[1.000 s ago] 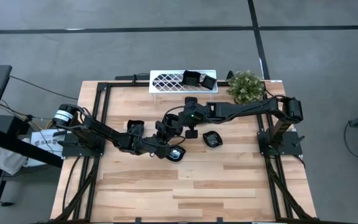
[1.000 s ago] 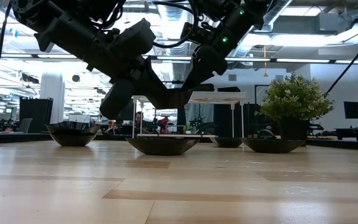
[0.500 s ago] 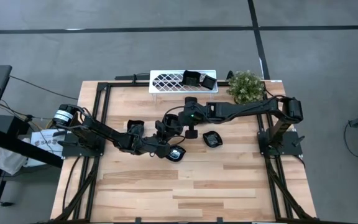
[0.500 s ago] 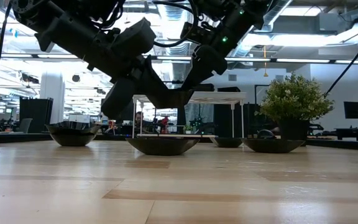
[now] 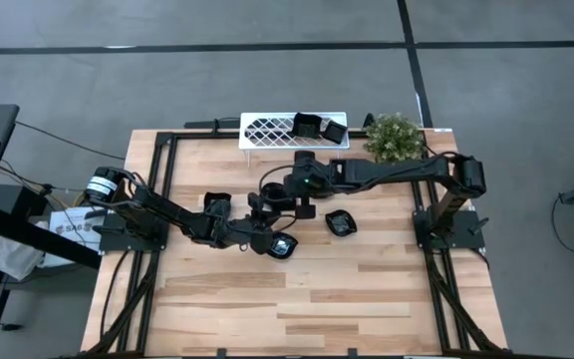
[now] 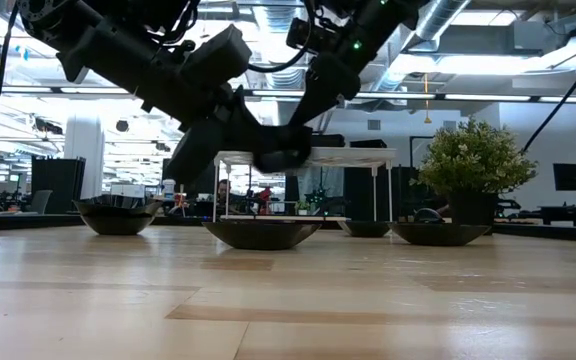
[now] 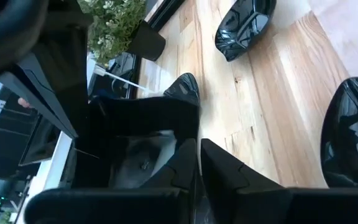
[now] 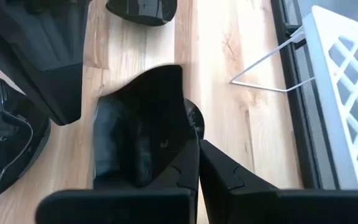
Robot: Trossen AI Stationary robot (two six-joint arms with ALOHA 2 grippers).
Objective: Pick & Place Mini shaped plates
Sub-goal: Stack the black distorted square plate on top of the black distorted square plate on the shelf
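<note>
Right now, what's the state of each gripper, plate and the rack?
Right gripper: shut on held plate, clear of the table.
Left gripper: beside middle plate, not holding it.
Middle plate, right plate, left plate, back plate: on table.
Rack: carries two plates.

Two plates (image 5: 319,128) on the rack (image 5: 267,130), plant (image 5: 395,138) right of it, four plates (image 5: 341,222) on the table.

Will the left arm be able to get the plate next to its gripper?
Probably yes. The left gripper sits right beside the nearby plate, with nothing between them. The right gripper holds a second plate right at the left gripper's fingers.
</note>
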